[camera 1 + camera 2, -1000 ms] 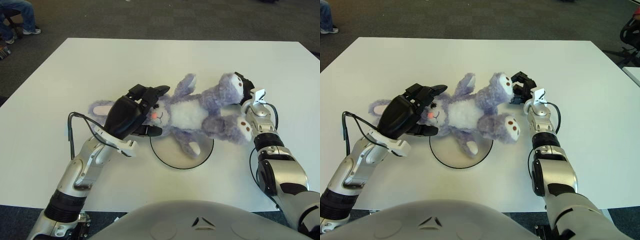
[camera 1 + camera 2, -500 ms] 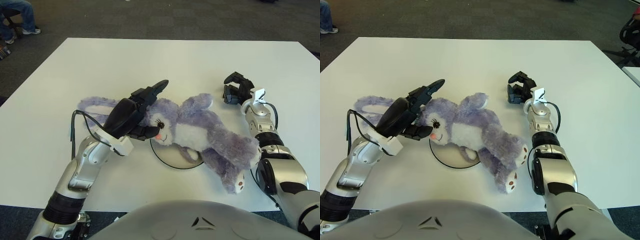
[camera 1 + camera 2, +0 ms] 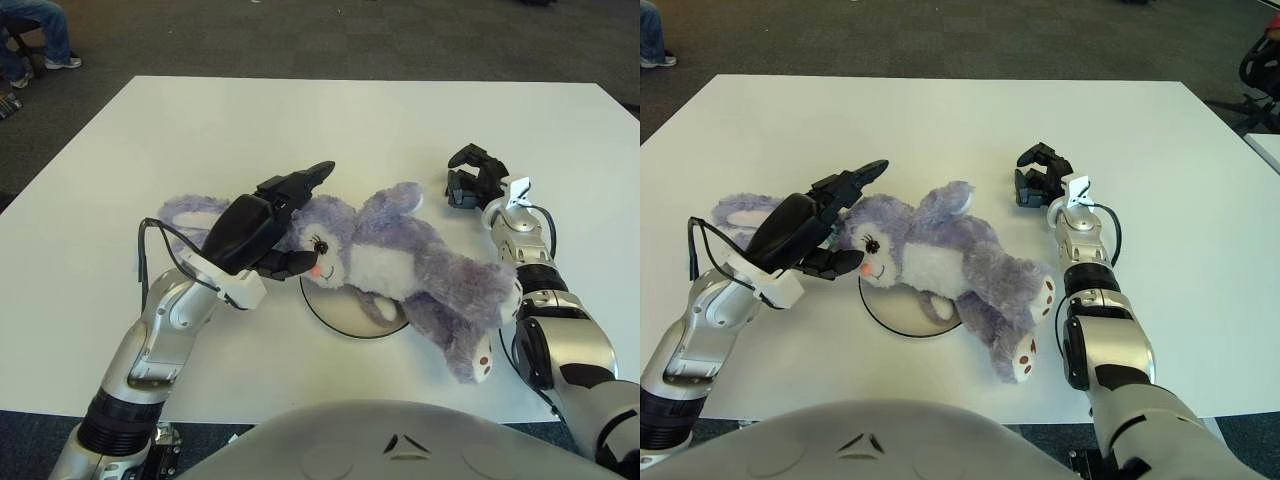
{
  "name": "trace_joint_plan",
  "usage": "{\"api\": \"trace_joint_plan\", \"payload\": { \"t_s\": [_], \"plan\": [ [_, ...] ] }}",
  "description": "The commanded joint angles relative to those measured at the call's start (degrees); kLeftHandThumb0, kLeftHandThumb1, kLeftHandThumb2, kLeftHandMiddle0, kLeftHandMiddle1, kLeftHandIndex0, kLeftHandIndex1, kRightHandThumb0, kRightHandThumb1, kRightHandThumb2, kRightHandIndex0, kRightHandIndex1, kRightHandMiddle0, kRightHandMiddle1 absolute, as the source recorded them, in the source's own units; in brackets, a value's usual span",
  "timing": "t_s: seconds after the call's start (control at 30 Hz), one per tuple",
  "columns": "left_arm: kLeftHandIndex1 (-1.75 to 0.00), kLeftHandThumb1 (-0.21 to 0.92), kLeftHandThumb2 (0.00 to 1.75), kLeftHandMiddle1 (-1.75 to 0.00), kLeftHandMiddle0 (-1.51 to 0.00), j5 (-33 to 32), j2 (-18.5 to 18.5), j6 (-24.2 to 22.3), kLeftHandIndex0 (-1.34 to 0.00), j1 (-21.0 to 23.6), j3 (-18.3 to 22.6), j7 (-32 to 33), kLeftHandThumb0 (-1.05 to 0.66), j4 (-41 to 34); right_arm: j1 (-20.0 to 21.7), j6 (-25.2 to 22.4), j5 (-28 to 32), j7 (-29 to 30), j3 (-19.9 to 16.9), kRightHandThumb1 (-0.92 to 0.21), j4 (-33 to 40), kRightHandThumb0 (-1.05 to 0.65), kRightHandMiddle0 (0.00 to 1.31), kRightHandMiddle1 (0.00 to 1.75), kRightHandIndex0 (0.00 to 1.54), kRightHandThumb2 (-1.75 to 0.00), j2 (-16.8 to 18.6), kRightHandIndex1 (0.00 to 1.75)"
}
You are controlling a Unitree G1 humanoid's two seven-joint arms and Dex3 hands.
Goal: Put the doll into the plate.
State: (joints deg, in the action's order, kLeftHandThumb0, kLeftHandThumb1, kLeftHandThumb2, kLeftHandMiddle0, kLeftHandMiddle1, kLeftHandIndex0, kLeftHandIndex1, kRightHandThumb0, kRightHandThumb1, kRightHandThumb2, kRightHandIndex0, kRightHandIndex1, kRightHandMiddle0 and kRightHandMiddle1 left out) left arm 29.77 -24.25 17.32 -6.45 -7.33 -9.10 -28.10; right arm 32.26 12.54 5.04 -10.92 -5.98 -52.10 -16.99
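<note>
item: doll [image 3: 400,265], purple plush rabbit, lying slantwise over the plate [image 3: 325,310]; head and chest over the plate's left and far part, legs trailing off its right rim onto the tabletop [image 3: 300,130], feet toward the near right.
item: left hand [image 3: 262,222], at the doll's head, left of the plate; fingers partly spread around the head, one pointing up and away, thumb by the cheek. opening to let go, no longer holding the doll.
item: right hand [image 3: 470,178], beyond and right of the doll, apart from it, fingers curled on nothing.
risk: the legs outweigh the released head; drawing the hand away now probably leaves the doll half off the plate, or it slides right. dragging by the head could shift the plate.
room: wide bare tabletop beyond and left of the plate; the near edge lies close to the doll's feet.
</note>
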Motion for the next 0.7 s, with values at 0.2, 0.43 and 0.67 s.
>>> {"api": "trace_joint_plan", "payload": {
  "t_s": [0.2,0.43,0.67],
  "plan": [
    [-0.79,0.92,1.08,-0.06,-0.38,-8.19,7.33,7.99,0.00,3.51,2.69,9.61,-1.05,11.02,-2.85,-2.95,-1.35,-0.50,0.69,-0.22,-3.18,-0.01,0.47,1.74,0.68,-1.43,0.66,1.72],
    [-0.76,0.92,1.09,-0.07,-0.40,-13.70,12.43,9.20,0.00,3.55,5.49,13.44,-1.05,12.88,-2.69,-2.98,-1.47,-0.34,0.80,-0.22,-3.47,-0.01,0.50,1.66,0.68,-1.41,0.69,1.74],
    [-0.68,0.92,1.07,-0.07,-0.42,-22.59,12.26,7.96,0.00,5.08,10.05,11.52,-1.01,11.91,-2.62,-2.84,-1.31,-0.74,0.70,-0.22,-3.67,-0.01,0.49,1.69,0.67,-1.41,0.56,1.75]
  ]
}}
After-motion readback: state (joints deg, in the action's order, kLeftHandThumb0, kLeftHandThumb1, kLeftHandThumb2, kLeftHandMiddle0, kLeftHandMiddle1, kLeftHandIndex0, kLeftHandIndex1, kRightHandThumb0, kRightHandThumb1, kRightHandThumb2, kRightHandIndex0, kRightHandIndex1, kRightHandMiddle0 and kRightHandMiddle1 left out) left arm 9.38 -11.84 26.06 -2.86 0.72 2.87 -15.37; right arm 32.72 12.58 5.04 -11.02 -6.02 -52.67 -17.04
